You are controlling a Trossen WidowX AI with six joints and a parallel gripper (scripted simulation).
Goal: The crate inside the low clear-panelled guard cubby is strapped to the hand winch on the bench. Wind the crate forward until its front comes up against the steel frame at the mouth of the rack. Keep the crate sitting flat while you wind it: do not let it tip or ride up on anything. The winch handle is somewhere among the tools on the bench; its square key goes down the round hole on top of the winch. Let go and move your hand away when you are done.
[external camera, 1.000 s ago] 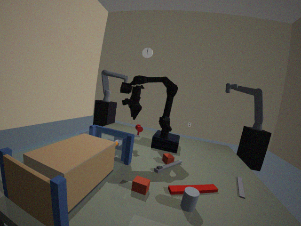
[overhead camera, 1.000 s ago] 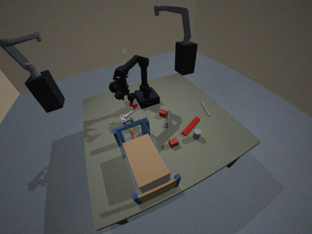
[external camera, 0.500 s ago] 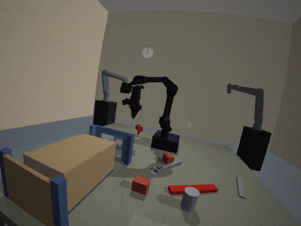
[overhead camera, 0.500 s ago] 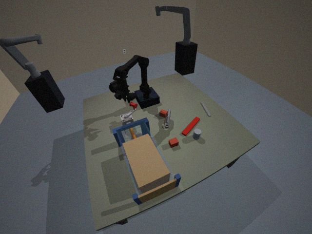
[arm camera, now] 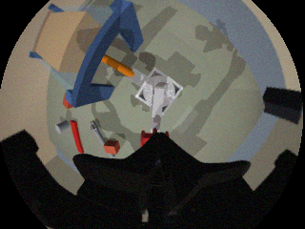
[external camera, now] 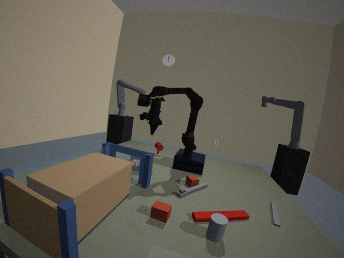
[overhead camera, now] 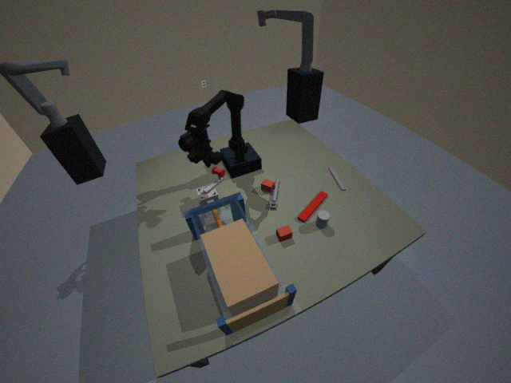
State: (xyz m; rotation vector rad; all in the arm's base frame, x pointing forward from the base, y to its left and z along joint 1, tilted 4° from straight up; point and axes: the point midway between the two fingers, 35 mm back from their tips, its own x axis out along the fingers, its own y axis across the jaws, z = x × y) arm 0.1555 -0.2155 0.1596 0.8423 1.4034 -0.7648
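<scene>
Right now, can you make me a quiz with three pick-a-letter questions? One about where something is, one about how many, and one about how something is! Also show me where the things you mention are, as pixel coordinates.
1. Where is the grey cylinder [overhead camera: 322, 220] [external camera: 216, 228] [arm camera: 62, 127]?
A) On top of the crate
B) Beside the long red bar [overhead camera: 312, 207] [external camera: 236, 215] [arm camera: 76, 136]
C) Under the gripper

2. How many orange-red blocks [overhead camera: 284, 233] [external camera: 160, 211] [arm camera: 111, 146] are there?
A) Two
B) Four
C) Five

3. How is the gripper [overhead camera: 210, 163] [external camera: 152, 134] [arm camera: 159, 135]?
A) Wide open
B) Shut on a block
C) Shut, holding nothing

Answers:
1 B: it stands right by the bar.
2 A: the top view shows both.
3 C: its fingers meet in a point, with nothing between them.
</scene>
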